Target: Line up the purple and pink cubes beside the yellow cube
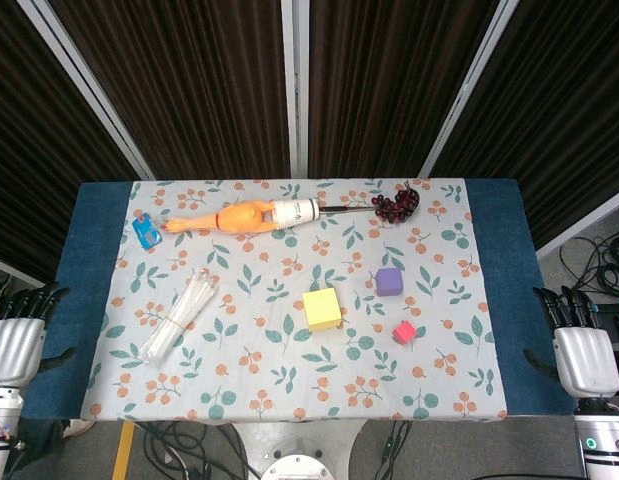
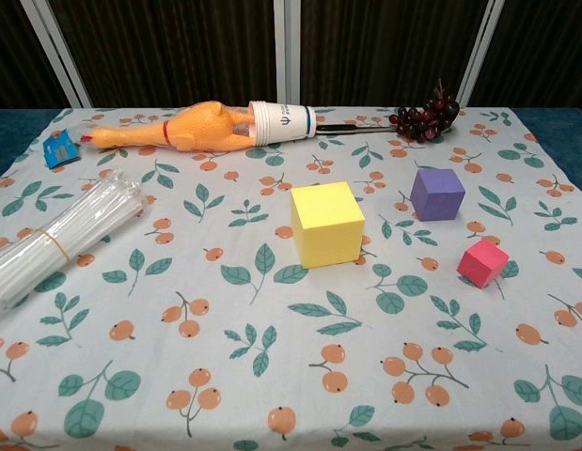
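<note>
Three cubes sit on the floral cloth [image 1: 239, 330]: one yellow cube [image 1: 322, 308] at centre, one purple cube [image 1: 390, 282] to its right and farther back, one pink cube [image 1: 405, 333] right and nearer. All stand apart. The left hand [image 1: 17, 340] and right hand [image 1: 583, 350] rest at the table's side edges, well away, holding nothing, fingers seemingly slightly apart.

Straw bundle [image 2: 55, 240] cut off at chest view's left edge.
</note>
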Controlling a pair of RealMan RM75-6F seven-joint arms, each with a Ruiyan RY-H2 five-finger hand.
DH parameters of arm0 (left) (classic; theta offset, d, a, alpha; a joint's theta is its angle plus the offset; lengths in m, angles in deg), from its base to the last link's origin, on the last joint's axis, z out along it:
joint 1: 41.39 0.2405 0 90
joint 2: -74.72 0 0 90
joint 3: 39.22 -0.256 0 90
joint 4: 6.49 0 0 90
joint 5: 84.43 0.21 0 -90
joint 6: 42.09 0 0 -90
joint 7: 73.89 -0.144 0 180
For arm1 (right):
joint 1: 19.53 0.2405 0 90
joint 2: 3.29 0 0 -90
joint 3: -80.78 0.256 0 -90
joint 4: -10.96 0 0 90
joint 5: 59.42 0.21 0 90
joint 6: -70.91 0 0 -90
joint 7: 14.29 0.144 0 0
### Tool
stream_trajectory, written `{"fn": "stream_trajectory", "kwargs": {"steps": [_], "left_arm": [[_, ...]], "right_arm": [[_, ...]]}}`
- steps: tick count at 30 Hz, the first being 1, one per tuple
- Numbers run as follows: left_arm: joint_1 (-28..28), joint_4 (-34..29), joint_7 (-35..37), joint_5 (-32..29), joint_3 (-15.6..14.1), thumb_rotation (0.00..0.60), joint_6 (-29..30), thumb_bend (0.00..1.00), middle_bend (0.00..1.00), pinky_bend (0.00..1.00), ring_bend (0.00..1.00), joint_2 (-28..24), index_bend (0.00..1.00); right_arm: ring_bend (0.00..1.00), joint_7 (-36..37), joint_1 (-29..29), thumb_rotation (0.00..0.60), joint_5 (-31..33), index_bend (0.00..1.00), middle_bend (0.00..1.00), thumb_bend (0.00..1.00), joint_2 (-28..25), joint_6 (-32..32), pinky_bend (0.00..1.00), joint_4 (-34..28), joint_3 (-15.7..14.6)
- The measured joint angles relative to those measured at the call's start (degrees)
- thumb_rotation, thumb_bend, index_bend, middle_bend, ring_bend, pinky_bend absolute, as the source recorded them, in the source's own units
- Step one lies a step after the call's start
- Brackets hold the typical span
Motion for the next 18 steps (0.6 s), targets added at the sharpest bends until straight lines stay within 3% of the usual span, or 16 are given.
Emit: {"fn": "stream_trajectory", "kwargs": {"steps": [10,18], "left_arm": [[0.3,-0.2,0.1,0.8,-0.1,0.6,1.1,0.02,0.23,0.15,0.17,-0.1,0.22],[0.3,-0.2,0.2,2.0,-0.3,0.6,1.7,0.02,0.23,0.15,0.17,-0.1,0.22]], "right_arm": [[0.0,0.2,0.8,0.6,-0.2,0.1,0.13,0.09,-0.2,1.2,0.0,-0.2,0.0],[0.0,0.5,6.3,0.6,0.6,0.14,0.12,0.12,-0.4,9.7,0.0,-0.2,1.3]]}}
